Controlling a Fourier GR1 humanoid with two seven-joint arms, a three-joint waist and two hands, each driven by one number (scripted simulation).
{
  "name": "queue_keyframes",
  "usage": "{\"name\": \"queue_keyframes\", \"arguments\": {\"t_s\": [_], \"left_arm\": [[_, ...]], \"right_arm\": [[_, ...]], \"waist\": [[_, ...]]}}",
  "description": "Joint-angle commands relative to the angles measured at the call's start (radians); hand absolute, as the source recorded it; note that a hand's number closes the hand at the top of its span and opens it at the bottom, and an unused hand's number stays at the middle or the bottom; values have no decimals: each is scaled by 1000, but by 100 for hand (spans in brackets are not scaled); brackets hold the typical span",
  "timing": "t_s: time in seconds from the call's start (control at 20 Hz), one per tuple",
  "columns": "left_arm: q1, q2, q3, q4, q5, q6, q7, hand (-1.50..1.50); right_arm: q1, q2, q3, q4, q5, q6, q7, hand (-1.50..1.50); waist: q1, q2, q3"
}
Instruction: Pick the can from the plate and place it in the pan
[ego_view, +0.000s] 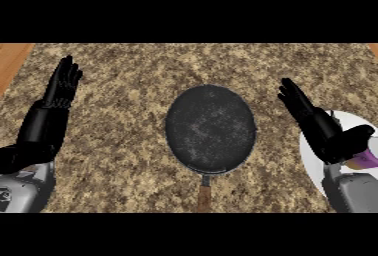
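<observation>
A dark round pan (210, 128) lies in the middle of the granite counter, its brown handle (204, 195) pointing toward me. At the right edge sits a white plate (353, 122), partly covered by my right arm. A purple and yellow can (365, 159) lies on it, mostly hidden behind my right hand (321, 130). That hand stands over the plate's left part with fingers straight and pointing away, thumb beside the can, open. My left hand (55, 102) rests open at the left, fingers up, far from the pan.
The speckled granite counter (125, 165) spreads around the pan. A strip of wooden surface (11, 60) shows at the far left corner.
</observation>
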Motion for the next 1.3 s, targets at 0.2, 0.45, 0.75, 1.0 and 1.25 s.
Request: {"name": "queue_keyframes", "arguments": {"t_s": [0.2,0.45,0.75,1.0,1.25], "left_arm": [[150,29,-50,102,-93,38,172,0],[231,24,-59,116,-67,22,198,0],[253,-23,-108,124,-115,48,197,0],[249,29,-60,105,-72,-19,198,0],[242,-7,-79,116,-109,2,205,0]], "right_arm": [[-116,-172,-270,156,-293,252,-2,-150],[-5,-368,-443,337,-172,107,75,-150],[65,-609,-364,429,32,360,-103,-150],[-41,-729,-302,555,137,511,-217,-150],[-150,-762,-211,575,197,677,-262,-150]], "waist": [[-8,-20,-8],[-36,-19,-8],[-19,-20,-9],[13,-17,-9],[6,-19,-10]]}}
